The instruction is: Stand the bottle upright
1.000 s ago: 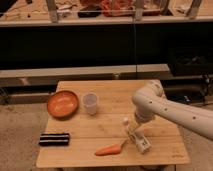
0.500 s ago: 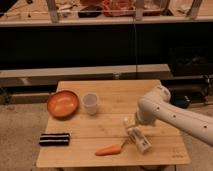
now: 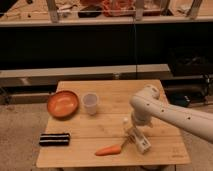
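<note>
The bottle lies on its side near the front right of the wooden table; it is clear with a pale label, and its white cap end points toward the back left. My gripper hangs from the white arm that comes in from the right. It is down right over the middle of the bottle and hides part of it. I cannot tell whether it touches the bottle.
An orange carrot lies just left of the bottle at the front edge. A translucent cup and an orange bowl stand at the back left. A dark flat packet lies at the front left. Shelves stand behind the table.
The arm's elbow shifted slightly sideways and back. The gripper stays over the bottle, which still lies in the same place.
</note>
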Motion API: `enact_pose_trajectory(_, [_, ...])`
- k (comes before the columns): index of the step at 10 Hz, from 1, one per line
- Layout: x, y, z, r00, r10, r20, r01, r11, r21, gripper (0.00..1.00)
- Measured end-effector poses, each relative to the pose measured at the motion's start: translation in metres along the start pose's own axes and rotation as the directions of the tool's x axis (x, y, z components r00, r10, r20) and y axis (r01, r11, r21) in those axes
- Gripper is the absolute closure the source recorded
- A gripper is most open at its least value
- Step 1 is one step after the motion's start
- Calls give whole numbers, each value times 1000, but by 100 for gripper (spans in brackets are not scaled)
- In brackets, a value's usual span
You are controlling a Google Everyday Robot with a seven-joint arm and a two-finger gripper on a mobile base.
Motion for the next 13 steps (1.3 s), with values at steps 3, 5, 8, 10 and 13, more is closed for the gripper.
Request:
enact_pose_trajectory(3, [1, 0, 17, 1000, -29, 7, 29, 1000, 11, 20])
enact_pose_trajectory(5, [0, 6, 29, 999, -29, 30, 27, 999, 41, 27])
enact_pose_trajectory(8, [4, 4, 35, 998, -36, 47, 34, 998, 43, 56])
enact_pose_trajectory(10, [6, 0, 37, 997, -47, 59, 45, 999, 29, 66])
enact_pose_trajectory(13, [10, -7, 37, 991, -109, 81, 110, 994, -4, 66])
